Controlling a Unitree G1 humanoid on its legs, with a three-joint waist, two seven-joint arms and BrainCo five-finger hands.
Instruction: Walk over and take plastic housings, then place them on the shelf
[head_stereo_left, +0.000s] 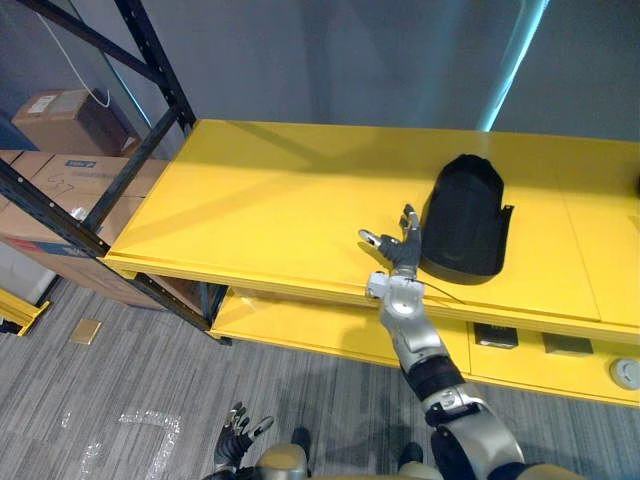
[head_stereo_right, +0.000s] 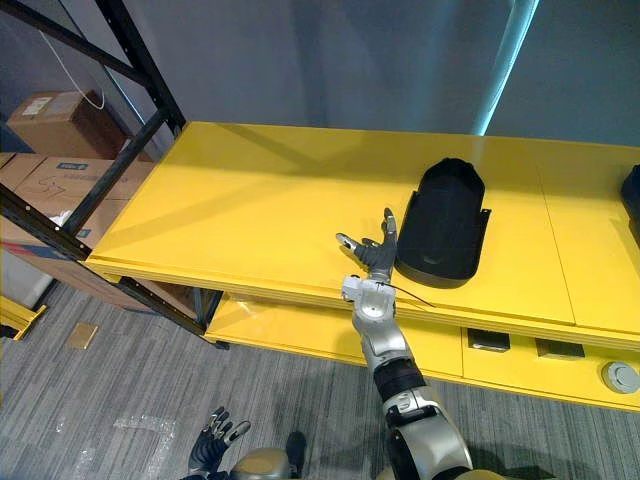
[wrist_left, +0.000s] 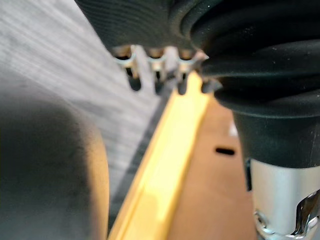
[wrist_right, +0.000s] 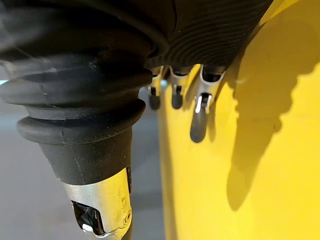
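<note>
While the black plastic housing (head_stereo_left: 465, 218) lies flat on the upper yellow shelf (head_stereo_left: 270, 200), toward its right half, the right robot hand (head_stereo_left: 398, 250) reaches over the shelf's front edge just beside the housing's left side, fingers straight and spread, holding nothing. The left robot hand (head_stereo_left: 235, 435) hangs low over the grey carpet (head_stereo_left: 120, 380), fingers relaxed and apart.

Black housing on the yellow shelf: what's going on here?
The black plastic housing lies flat on the top yellow shelf, in neither hand. The robot's right hand reaches over the shelf's front edge just to the left of the housing, with its fingers open and holding nothing. Whether a fingertip touches the housing is unclear. The left hand hangs low over the carpet, open and empty.
</note>
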